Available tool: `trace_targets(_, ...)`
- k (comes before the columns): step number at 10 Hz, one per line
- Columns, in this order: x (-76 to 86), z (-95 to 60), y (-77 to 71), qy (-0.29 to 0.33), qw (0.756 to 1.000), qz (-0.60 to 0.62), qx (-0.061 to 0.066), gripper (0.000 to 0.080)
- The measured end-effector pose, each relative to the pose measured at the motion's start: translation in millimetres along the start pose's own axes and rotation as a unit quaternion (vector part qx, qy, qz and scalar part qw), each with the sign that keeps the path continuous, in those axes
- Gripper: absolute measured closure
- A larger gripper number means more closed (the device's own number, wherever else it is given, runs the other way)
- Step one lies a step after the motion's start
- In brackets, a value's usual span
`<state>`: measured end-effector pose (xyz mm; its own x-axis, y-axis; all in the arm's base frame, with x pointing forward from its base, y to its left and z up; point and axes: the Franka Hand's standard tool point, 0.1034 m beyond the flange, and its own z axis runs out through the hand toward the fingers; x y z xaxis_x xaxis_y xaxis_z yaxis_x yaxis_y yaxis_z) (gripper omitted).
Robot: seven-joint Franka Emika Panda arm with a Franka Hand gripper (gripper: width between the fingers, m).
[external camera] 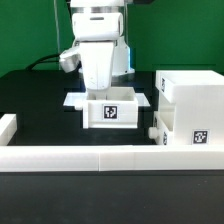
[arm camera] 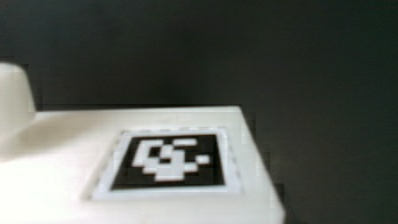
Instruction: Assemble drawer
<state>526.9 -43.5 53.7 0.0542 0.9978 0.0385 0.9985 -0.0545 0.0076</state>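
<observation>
A small white box tray (external camera: 110, 112) with a black-and-white tag on its near face is held in my gripper above the table's middle. The white hand of my gripper (external camera: 97, 88) hangs straight over the tray's back part and reaches its top. The fingers are hidden behind the hand and the tray, so I cannot tell how the jaws stand. In the wrist view a tagged white face of the tray (arm camera: 169, 160) fills the lower part, very close and blurred, and no fingers show. The large boxy case (external camera: 192, 108) stands at the exterior view's right with a tag low on its near face.
A low white wall strip (external camera: 110, 160) runs along the table's front, with a short piece (external camera: 7, 127) at the exterior view's left. A small white part (external camera: 156, 131) lies against the case's lower left side. The tabletop is black.
</observation>
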Motion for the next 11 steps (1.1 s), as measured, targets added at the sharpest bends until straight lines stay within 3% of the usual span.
trace_targets(3, 19.1, 0.7, 15.4, 0.005, 1.0, -0.006, -0.003, 0.0758)
trace_targets(7, 15.5, 2.9, 13.0, 0.005, 1.0, -0.003, 0.0, 0.0758)
trace_targets(11, 31.7, -0.3, 18.0, 0.003, 1.0, -0.024, -0.005, 0.0758)
